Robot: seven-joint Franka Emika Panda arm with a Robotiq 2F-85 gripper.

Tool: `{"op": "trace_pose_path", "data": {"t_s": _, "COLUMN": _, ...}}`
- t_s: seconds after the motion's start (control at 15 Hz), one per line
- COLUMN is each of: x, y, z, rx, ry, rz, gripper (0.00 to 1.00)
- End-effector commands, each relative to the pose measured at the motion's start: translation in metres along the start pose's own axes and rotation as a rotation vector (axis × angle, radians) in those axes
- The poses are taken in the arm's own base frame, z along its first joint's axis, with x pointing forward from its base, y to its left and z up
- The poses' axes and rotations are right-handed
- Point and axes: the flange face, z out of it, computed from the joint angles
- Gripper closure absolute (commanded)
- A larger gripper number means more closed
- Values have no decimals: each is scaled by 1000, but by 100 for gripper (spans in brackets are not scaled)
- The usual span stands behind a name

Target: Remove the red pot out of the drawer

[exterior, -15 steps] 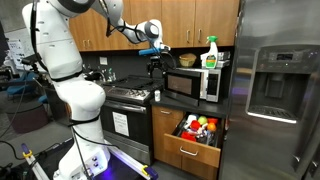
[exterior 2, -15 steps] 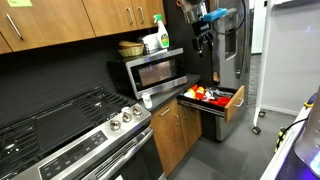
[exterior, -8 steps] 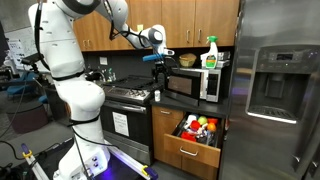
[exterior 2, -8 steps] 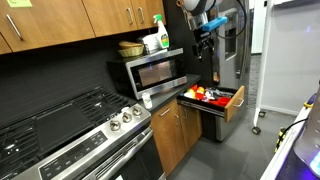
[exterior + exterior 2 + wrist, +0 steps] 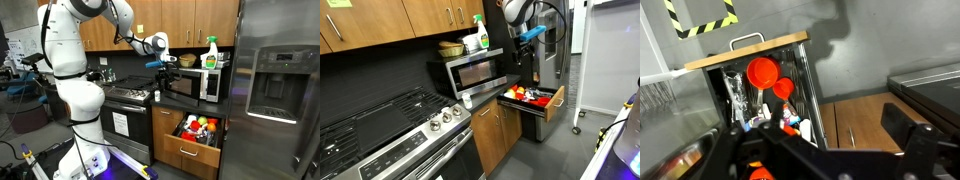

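You had the gripper (image 5: 158,72) high above the drawer (image 5: 190,152) and off to one side of it, well apart from everything inside. In the 2 exterior views it hung in open air (image 5: 524,48) with nothing in it. The jaws were released, spread wide across the bottom of the wrist view with only empty space between them. The drawer (image 5: 750,48) stood pulled out, and the red pot (image 5: 762,72) lay inside it, close behind the front panel. 1 smaller red piece (image 5: 784,88) lay just beside the pot, with a clutter of other toys (image 5: 205,127) deeper in the drawer. I judged this to be the approach step, with the reach into the drawer not yet begun. The next move called for carrying the gripper over the drawer until the pot sat centred between the jaws. Then it called for lowering straight down with the jaws kept released, clear of the drawer's front panel and the neighbouring toys, before clenching on the pot.
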Motion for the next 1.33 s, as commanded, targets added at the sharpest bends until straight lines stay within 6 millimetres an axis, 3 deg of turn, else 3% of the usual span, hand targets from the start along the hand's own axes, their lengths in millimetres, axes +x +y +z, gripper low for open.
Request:
{"op": "trace_pose_path", "data": {"t_s": 0.0, "x": 12, "y": 12, "z": 9, "rx": 11, "ry": 15, "rz": 37, "gripper": 0}}
{"op": "trace_pose_path", "data": {"t_s": 0.47, "x": 38, "y": -17, "z": 50, "rx": 71, "ry": 21, "rz": 123, "gripper": 0}}
{"op": "trace_pose_path", "data": {"t_s": 0.73, "x": 49, "y": -21, "z": 70, "rx": 110, "ry": 12, "rz": 233, "gripper": 0}}
{"op": "trace_pose_path", "data": {"t_s": 1.27, "x": 58, "y": 6, "z": 76, "rx": 62, "ry": 16, "rz": 335, "gripper": 0}}
